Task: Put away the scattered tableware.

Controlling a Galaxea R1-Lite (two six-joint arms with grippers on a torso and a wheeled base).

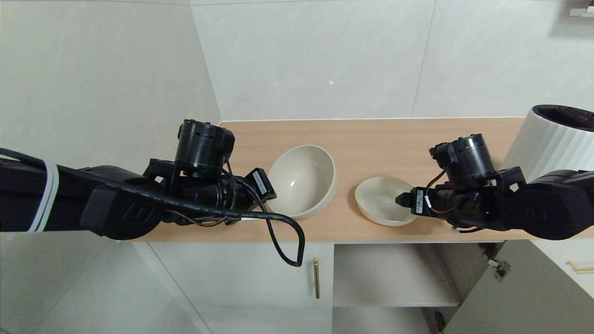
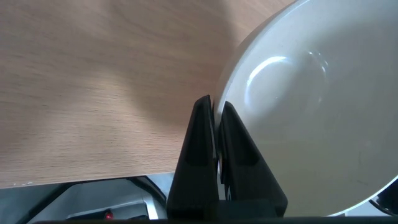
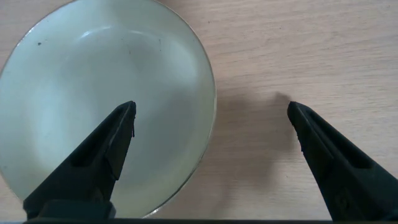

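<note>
Nearest, below the surface's [image 1: 371, 139] front edge: a cupboard w/ a brass handle [image 1: 316, 277] at 6 o'clock and an open bay w/ a shelf [image 1: 394, 278] at 5 o'clock; its door [image 1: 510, 297] hangs open at 4 o'clock.

L pincer [image 2: 214, 106] is clenched on the rim of the big bowl [image 1: 304, 178], fingers pressed together w/ the rim edge between them, gripping at approx the bowl's 8 o'clock. Bowl is cream, near the surface's middle, tilted, w/ its outer wall showing on the 4 o'clock side.

R pincer [image 3: 211, 107] is released and spread wide, straddling the rim of the small bowl [image 1: 383, 199]: one finger over the bowl's inside, the other over bare wood. Can't tell if either finger touches. Small bowl sits upright on the wood at 4 o'clock of the big bowl, just beside it, not touching.

Further back, at 2 o'clock of the small bowl: a white ribbed container [image 1: 552, 139] w/ a dark opening, on the surface's 3 o'clock end. Behind all, a pale tiled wall [image 1: 325, 55]
</note>
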